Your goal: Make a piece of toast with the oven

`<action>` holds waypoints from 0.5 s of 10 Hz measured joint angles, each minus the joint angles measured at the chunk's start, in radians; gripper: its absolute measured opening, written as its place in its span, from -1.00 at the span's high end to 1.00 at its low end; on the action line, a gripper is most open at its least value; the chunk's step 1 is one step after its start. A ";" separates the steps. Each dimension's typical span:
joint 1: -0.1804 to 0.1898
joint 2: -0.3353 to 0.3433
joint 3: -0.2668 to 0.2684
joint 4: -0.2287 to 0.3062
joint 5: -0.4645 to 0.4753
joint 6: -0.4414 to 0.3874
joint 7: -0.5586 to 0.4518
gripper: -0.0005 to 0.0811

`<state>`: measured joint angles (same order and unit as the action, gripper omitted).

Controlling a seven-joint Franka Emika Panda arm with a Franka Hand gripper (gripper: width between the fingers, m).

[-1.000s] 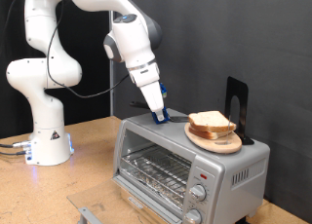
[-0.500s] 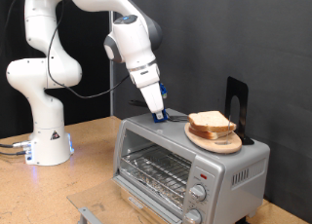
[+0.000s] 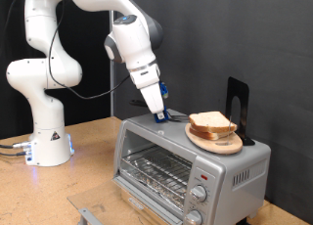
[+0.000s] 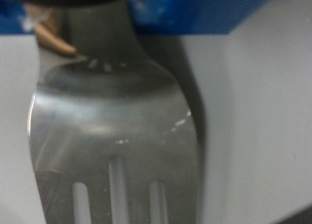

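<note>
Pincer (image 3: 161, 114): lowered onto the top of the oven (image 3: 191, 161), near its rear edge, towards the exterior view's left of the plate. Closure is seen in the wrist view, where a metal spatula (image 4: 112, 136) with a slotted blade is gripped by its handle; the blade fills that view and hangs straight ahead of the fingers. The grasp is judged to be made so that bread can be lifted without direct pinching.

Piece of toast (image 3: 211, 121): pale bread with a tan crust, lying as the top slice of a small stack. It is carried on a round wooden plate (image 3: 213, 142), which is set on the oven's roof, just beside the pincer. The stack is thus kept within short reach of the tool.

Oven: silver toaster oven, placed on the wooden worktop (image 3: 88, 171). A wire rack (image 3: 156, 172) is visible through the front; no bread is seen on it. Two round knobs (image 3: 199, 194) and a red light (image 3: 202, 174) are set at the front, towards the exterior view's right.

Black upright stand (image 3: 238, 108): positioned behind the plate; its purpose cannot be told.
</note>
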<state>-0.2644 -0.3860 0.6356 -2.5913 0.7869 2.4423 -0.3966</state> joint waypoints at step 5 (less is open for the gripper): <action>0.010 -0.088 -0.044 0.038 0.026 -0.132 -0.018 0.01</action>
<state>-0.2546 -0.4736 0.5913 -2.5535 0.8134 2.3099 -0.4147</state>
